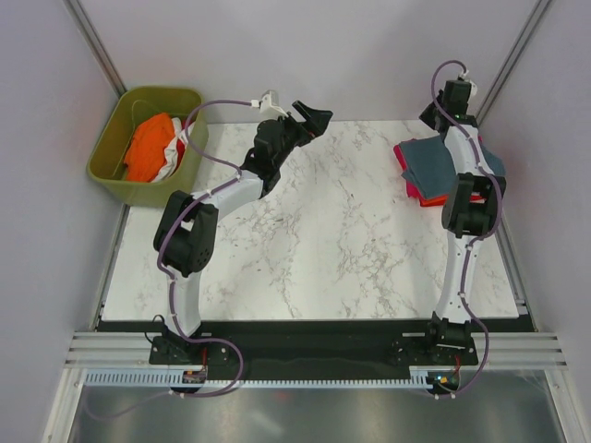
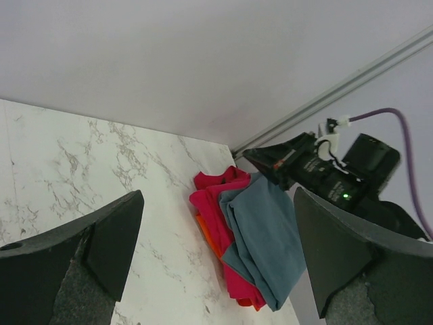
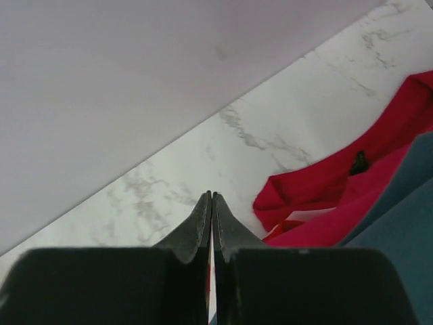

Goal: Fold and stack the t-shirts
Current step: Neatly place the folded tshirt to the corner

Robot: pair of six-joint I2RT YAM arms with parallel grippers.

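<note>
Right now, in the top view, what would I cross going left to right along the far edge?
Green bin, with an orange shirt in it → left gripper, open → stack of folded shirts, blue-grey shirt on top. The right arm overlaps the stack, so it is left out.

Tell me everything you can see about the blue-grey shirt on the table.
The blue-grey shirt is soft, plain cloth, folded into a flat rectangle. It lies on top of the stack at the far right of the table. It rests on a pink shirt whose edges stick out beyond it. In the top view the right arm crosses above part of it. The right gripper is shut beside the stack and holds none of it.
</note>
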